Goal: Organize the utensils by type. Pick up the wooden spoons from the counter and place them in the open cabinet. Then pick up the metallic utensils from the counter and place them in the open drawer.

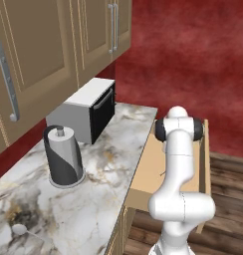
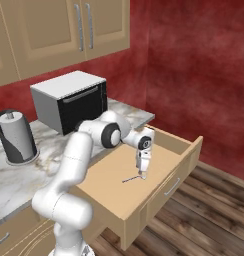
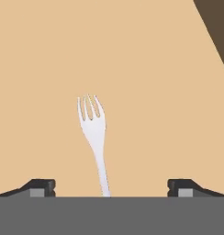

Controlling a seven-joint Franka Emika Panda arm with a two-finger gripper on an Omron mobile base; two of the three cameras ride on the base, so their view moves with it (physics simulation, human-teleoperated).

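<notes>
Gripper [image 2: 142, 174] is low inside the open drawer [image 2: 186, 150], pointing down at the drawer floor. In the hand view the gripper [image 3: 111, 187] has its two fingertips [image 3: 39, 187] far apart at the left and right of the frame, nothing between them clamped.

A fork [image 3: 94, 133] lies flat on the pale drawer bottom, tines away from the hand, handle running back toward the gap between the fingertips. Fingers are clear of it on both sides; no contact visible. From the right base view the same fork [image 2: 132, 179] shows as a thin dark sliver on the drawer floor, just under and slightly left of the gripper.

The drawer [image 1: 143, 174] is pulled out from under the counter edge; in the left base view the arm hides most of it.

Counter [image 1: 98, 199] carries a toaster oven [image 1: 88, 107] at the back by the red wall and a paper towel holder [image 1: 63, 157] in front of it. One metal spoon [image 1: 23, 230] lies on the counter near the lower left of the left base view, well apart from the drawer, round bowl visible, handle thin and hard to trace.

Wall cabinets [image 1: 49, 55] above the counter show long silver bar handles. None of them is open.
</notes>
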